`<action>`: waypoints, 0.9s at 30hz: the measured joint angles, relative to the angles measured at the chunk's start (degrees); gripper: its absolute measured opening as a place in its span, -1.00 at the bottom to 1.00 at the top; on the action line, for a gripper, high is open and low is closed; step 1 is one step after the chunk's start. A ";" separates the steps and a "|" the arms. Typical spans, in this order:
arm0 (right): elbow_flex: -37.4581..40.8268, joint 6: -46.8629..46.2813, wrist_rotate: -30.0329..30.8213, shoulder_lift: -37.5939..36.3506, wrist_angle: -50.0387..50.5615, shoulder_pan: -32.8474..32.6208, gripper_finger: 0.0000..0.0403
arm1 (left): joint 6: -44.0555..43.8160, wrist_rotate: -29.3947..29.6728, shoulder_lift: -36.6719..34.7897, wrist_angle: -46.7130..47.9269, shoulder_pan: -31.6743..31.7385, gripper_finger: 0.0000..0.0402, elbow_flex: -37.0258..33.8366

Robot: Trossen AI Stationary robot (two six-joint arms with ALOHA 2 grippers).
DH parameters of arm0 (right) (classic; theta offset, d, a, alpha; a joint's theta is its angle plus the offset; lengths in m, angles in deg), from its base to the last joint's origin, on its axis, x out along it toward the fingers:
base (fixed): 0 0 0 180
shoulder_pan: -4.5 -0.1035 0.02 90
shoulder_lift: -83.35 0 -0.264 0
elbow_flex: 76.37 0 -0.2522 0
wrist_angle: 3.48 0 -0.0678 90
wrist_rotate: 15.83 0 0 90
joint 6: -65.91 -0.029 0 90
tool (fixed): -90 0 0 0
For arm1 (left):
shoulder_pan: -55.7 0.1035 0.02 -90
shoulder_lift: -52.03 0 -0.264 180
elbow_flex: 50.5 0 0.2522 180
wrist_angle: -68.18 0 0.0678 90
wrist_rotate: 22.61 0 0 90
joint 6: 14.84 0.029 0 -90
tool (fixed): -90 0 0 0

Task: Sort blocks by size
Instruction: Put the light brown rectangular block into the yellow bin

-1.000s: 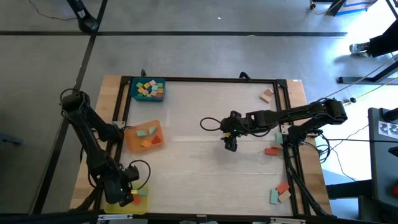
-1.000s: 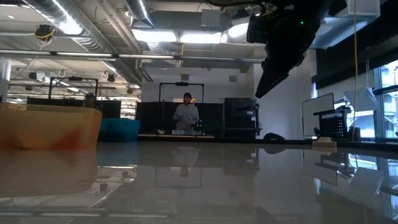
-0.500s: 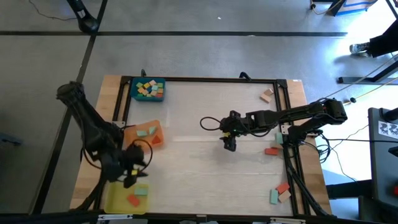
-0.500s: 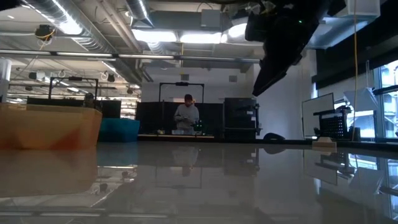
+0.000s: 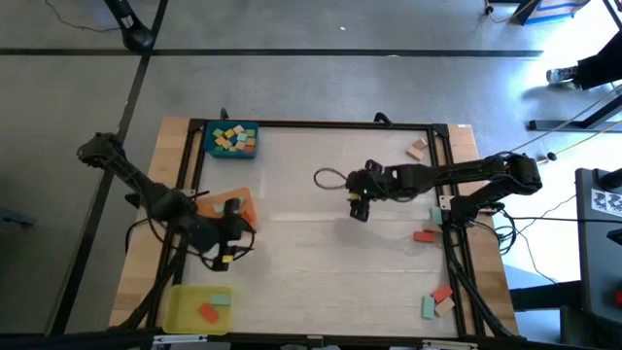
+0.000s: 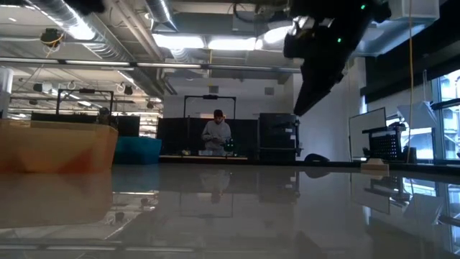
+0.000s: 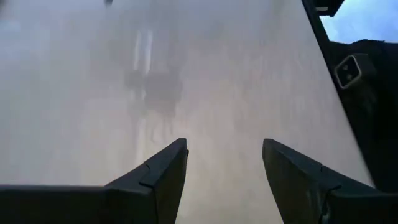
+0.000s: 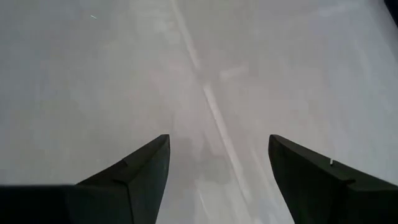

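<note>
Both grippers hang open over bare table and touch nothing. My left gripper [image 5: 231,255] [image 7: 224,146] is at the near right corner of the orange tray [image 5: 243,202], its arm hiding part of that tray. My right gripper [image 5: 358,208] [image 8: 217,140] is above the table's middle. Several small blocks fill the blue tray [image 5: 231,139] at the far left. A red block [image 5: 207,312] and a teal block [image 5: 221,299] lie in the yellow tray [image 5: 185,309] at the near left. Loose blocks lie along the right edge: two tan ones [image 5: 417,149], a red one [image 5: 424,235], and a red, teal and tan group [image 5: 438,301].
A black frame [image 5: 321,124] rims the white table top. The stretch between the trays and the right-edge blocks is bare. In the low view the orange tray [image 6: 57,147] stands at the left, and a person [image 6: 216,135] stands in the room behind.
My left gripper has risen from over the yellow tray and swung toward the far edge and the table's middle, rolling as it went, ending beside the orange tray. A red block now shows in the yellow tray where it stood. My right gripper has shifted a little toward the far edge.
</note>
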State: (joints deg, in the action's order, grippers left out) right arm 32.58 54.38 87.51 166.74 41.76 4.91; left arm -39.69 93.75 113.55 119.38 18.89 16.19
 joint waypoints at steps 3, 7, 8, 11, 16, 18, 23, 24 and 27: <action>-0.07 0.40 -0.85 0.00 2.71 4.67 0.33 | 10.24 -2.77 -0.07 -3.50 5.12 -0.01 0.00; -0.08 2.02 -0.85 0.00 5.41 11.34 0.33 | 19.47 -6.18 -0.33 -4.11 12.57 -0.01 0.00; -0.10 2.69 -0.85 0.00 5.70 12.91 0.33 | 20.81 -7.37 -0.37 -4.61 14.66 -0.01 0.00; -0.10 3.23 -0.87 -0.02 5.79 17.19 0.33 | 24.91 -13.99 -0.42 -9.42 20.20 -0.01 -1.31; -0.10 3.39 -0.87 -0.04 6.82 22.44 0.33 | 29.32 -25.56 -0.66 -26.00 27.95 -0.01 -9.11; -0.10 3.35 -0.87 -0.04 7.69 23.73 0.33 | 29.37 -26.98 -0.66 -33.72 30.18 -0.01 -13.27; 0.03 3.13 -0.88 -0.04 10.64 25.41 0.33 | 26.43 -27.65 -0.66 -52.59 32.58 -0.01 -23.49; 0.05 2.77 -0.91 -0.04 11.39 25.64 0.33 | 25.37 -27.63 -0.63 -56.30 32.70 -0.01 -25.34; 0.05 0.80 -0.20 -0.04 13.71 25.66 0.33 | 22.91 -26.84 -0.63 -65.20 32.84 -0.01 -29.44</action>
State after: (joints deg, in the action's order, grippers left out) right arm 32.63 55.18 87.31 166.70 55.47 30.57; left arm -16.78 66.91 112.91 54.18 51.73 -13.25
